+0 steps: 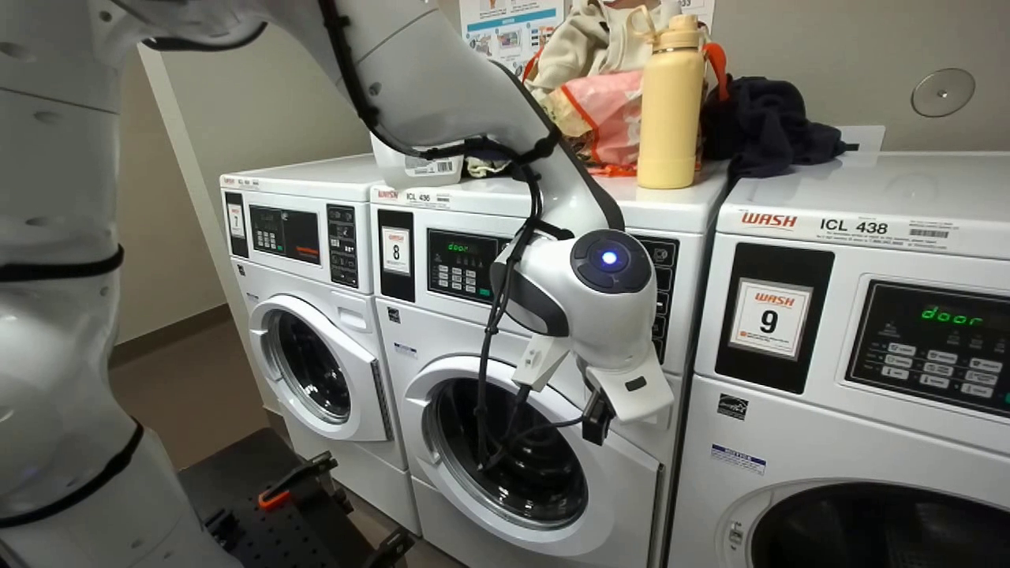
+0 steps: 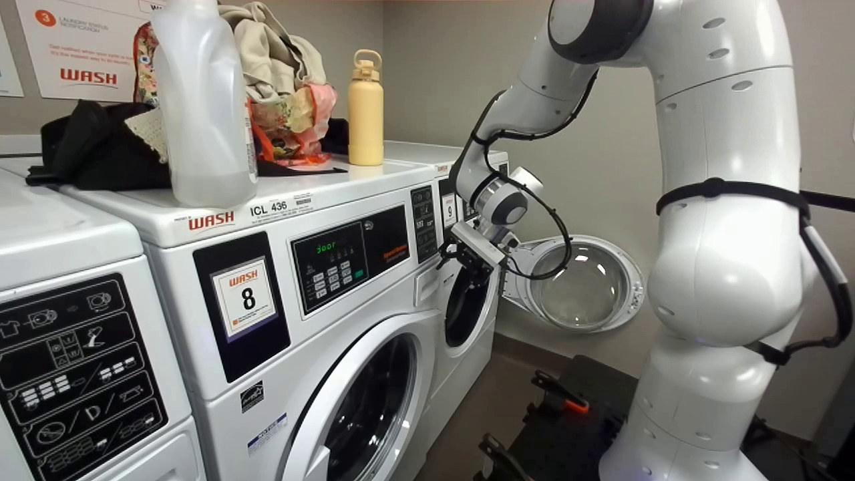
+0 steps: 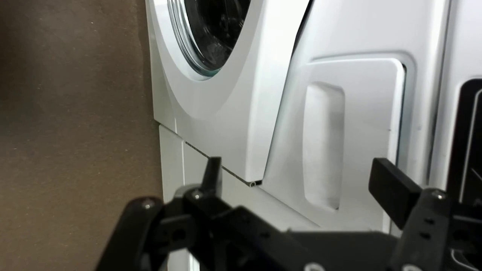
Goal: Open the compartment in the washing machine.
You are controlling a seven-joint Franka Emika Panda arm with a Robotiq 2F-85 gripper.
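White washing machine (image 2: 307, 354), round compartment (image 1: 540, 473) dark; my pincer (image 3: 296, 165) gapes; a clamp (image 2: 560, 389) at the bench (image 2: 594, 377) edge; grey wall (image 2: 434, 80).

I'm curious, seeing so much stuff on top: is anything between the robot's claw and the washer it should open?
Nothing visible: the wrist view shows no object between the open gripper and the washing machine's round door or white drawer. The yellow bottle and white jug stand on top, not in front.

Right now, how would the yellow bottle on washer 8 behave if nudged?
The yellow bottle would probably tip if pushed high, being tall and narrow; its round body could then roll. Pushed low, it may slide on the glossy washer top.
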